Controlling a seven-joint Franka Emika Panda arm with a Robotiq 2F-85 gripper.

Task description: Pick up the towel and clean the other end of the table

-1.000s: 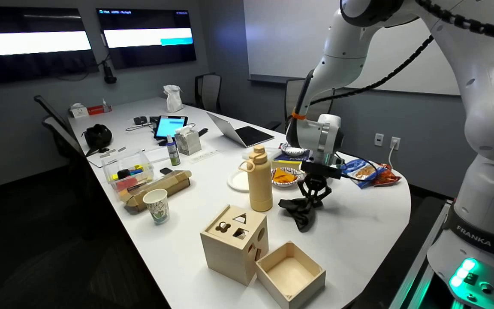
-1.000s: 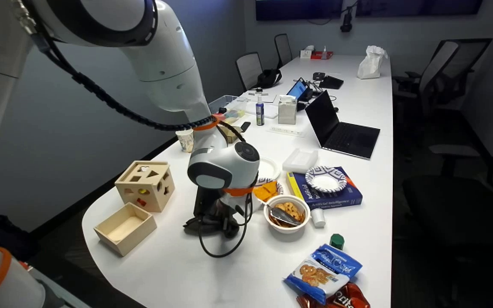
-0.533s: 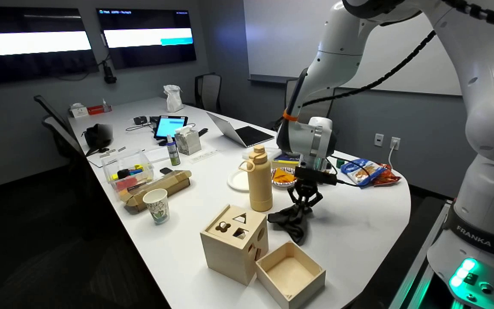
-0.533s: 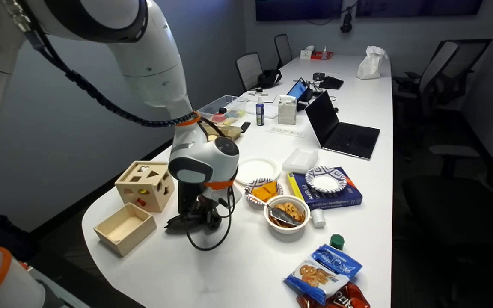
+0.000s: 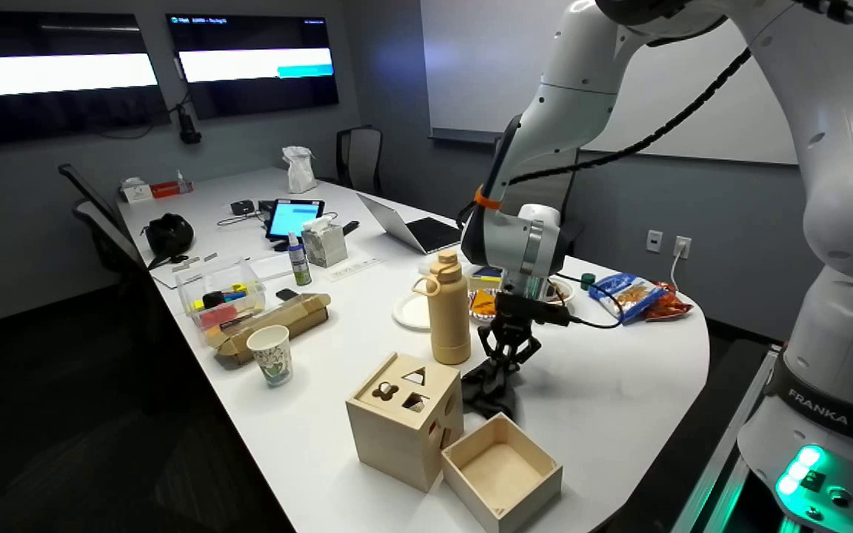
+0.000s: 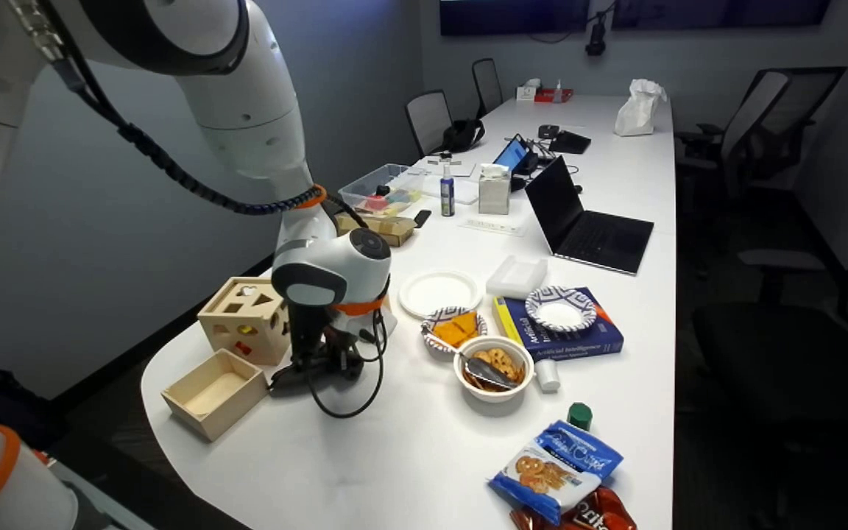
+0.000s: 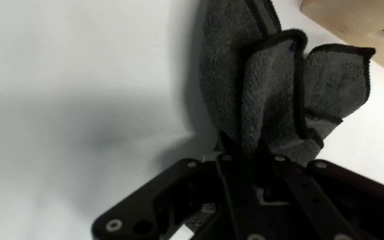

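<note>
The dark grey towel (image 5: 487,392) with black hemmed edges is bunched between my fingers and its loose part spreads at the white table (image 5: 604,422). In the wrist view the towel (image 7: 227,70) fills the middle, folded, with one corner fanned to the right. My gripper (image 7: 243,146) is shut on the towel. In an exterior view the gripper (image 5: 504,359) points down just above the tabletop, right of the wooden shape box (image 5: 404,422). In an exterior view the arm hides most of the gripper, and a dark edge of towel (image 6: 288,377) shows near the open wooden box (image 6: 214,394).
The shape box's corner (image 7: 348,20) is close to the towel in the wrist view. A tan bottle (image 5: 449,318) stands near the gripper. A bowl of orange chips (image 6: 456,327), a snack bowl (image 6: 494,386) and a blue snack bag (image 6: 560,471) lie on the table.
My gripper has moved left in both exterior views with the towel, toward the shape box and open wooden box. The plate and chip bowl are uncovered in an exterior view.
</note>
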